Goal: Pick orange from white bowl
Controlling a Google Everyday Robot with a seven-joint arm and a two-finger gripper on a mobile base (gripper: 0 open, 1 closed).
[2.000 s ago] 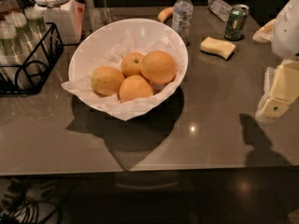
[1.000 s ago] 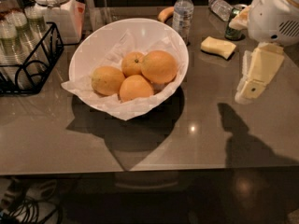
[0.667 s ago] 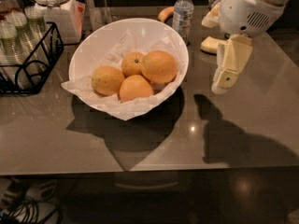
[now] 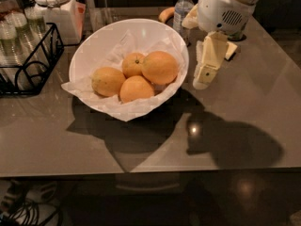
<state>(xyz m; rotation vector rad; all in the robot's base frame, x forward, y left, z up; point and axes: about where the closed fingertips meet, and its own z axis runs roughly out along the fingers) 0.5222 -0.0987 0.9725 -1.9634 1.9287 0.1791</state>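
The orange [image 4: 160,67] sits in the white bowl [image 4: 106,36], on the right side of the pile and touching the smaller orange with the stem dot [image 4: 133,64]. Two paler oranges [image 4: 107,81] lie in front and to the left. The gripper [image 4: 204,77] hangs just outside the bowl's right rim, above the table [image 4: 249,102] and pointing down. It's open. A water bottle [image 4: 183,8] stands behind.

Surface [image 4: 51,140]: glossy grey-brown top, with one bright lamp reflection [image 4: 193,129] and broad dark shadows. 
Far left: black wire rack [image 4: 35,74] holding glasses [image 4: 9,32]. 
Behind the rack: lidded white jar [image 4: 52,4]. 
Far edge: water bottle [image 4: 182,11]. 
Below the front edge: dim floor, cables [image 4: 28,213]. 
Hand [image 4: 202,79]: hanging above the surface, right of centre.
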